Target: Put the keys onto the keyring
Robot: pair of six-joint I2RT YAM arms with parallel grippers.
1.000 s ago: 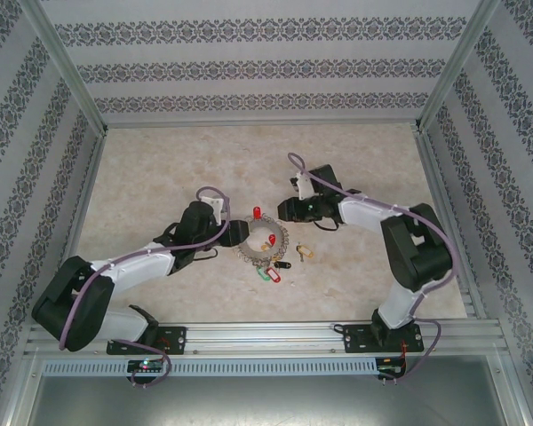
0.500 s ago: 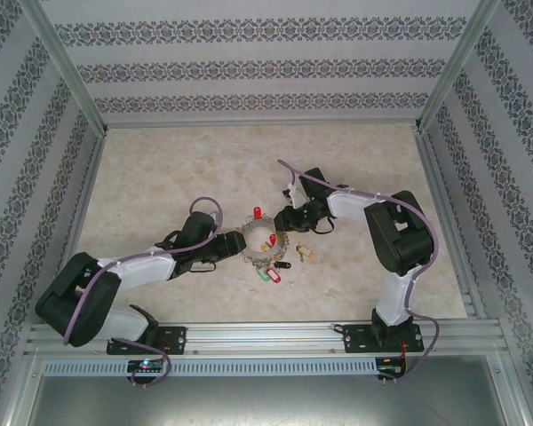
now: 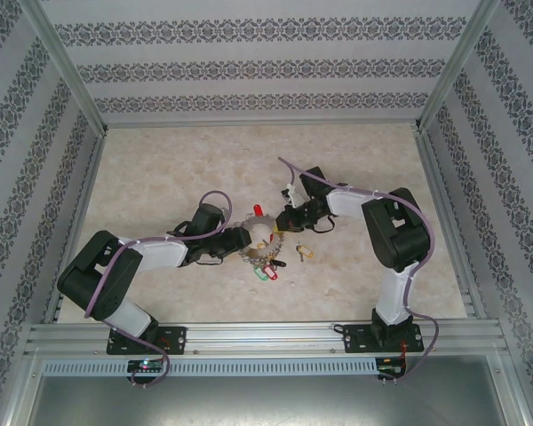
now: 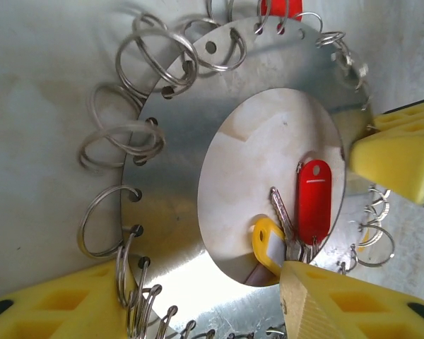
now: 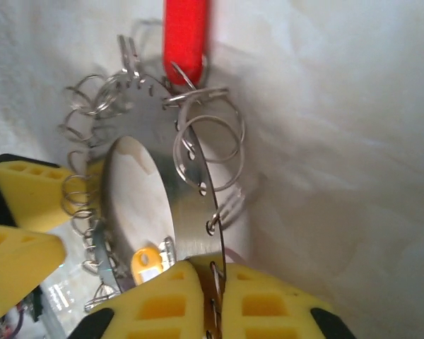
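1. Room first: the keyring (image 3: 274, 248) sits about mid-table (image 3: 160, 169). There's bare top beyond it all the way to the patterned far wall (image 3: 266, 71), and plenty out to either side.
2. The near side of the keyring is the tight one. Attached keys with green and red tags (image 3: 267, 275) lie just below its rim, and a yellow-tagged key (image 3: 304, 254) sits off its near right. The metal rail (image 3: 266, 337) is well past those.
3. Both arms fold in on the keyring, so it's crowded close in. The left gripper (image 3: 242, 238) is at its left rim and the right gripper (image 3: 282, 222) at its far-right rim.
4. Right gripper: the yellow fingers (image 5: 162, 296) are pressed together, pinching the edge of the keyring's plate.
5. Left gripper: the fingers (image 4: 49, 304) are spread roughly halfway. One is outside the rim among the split rings, the other over the edge of the hole. Can't tell if they're actually squeezing.
6. Through the keyring's hole you can see a red tag (image 4: 313, 198), a yellow tag (image 4: 268, 244) and a key blade. Another red tag (image 5: 186, 32) hangs off the far rim.
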